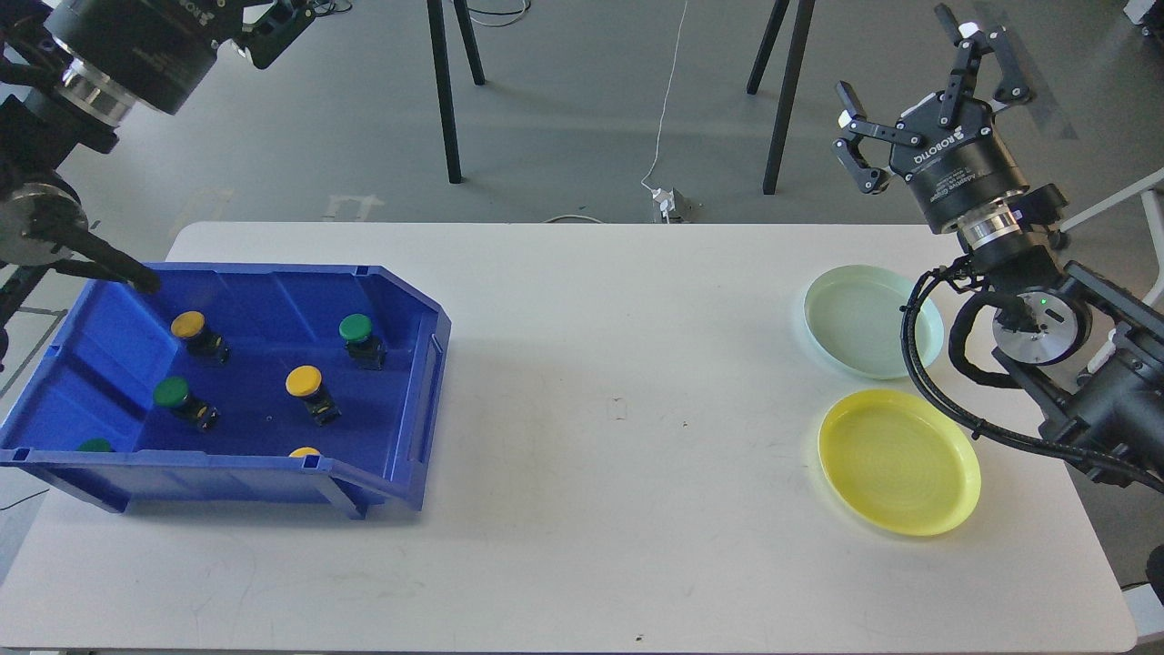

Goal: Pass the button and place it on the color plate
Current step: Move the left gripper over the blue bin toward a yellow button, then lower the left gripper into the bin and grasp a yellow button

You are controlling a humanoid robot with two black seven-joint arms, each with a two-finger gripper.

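Two plates, one bin and six buttons are laid out on a white table [582, 382], which fills most of the head view. The blue bin [414, 400] is set on the left part of the table, with its low front wall toward the viewer. The right arm [1105, 382] is seen entering from the right edge, and the left arm [118, 45] from the upper left corner.

The yellow plate [898, 460] is placed near the right edge of the table, and the pale green plate [871, 320] lies just behind it; both are bare. The two plates are close together but apart.

The right gripper [914, 95] is held above the floor beyond the far right corner of the table, behind the pale green plate, with its fingers spread wide apart and nothing between them. The left gripper [277, 27] is cut off by the top edge, so whether its fingers are apart or together cannot be told.

Inside the bin six buttons are seen, all well apart from one another. A yellow button [189, 325] and a green button [356, 328] stand toward the back. A second green button [172, 393] and a second yellow button [304, 381] stand in the middle. Only the caps of a third green button [95, 446] and a third yellow button [305, 451] are visible above the front wall.
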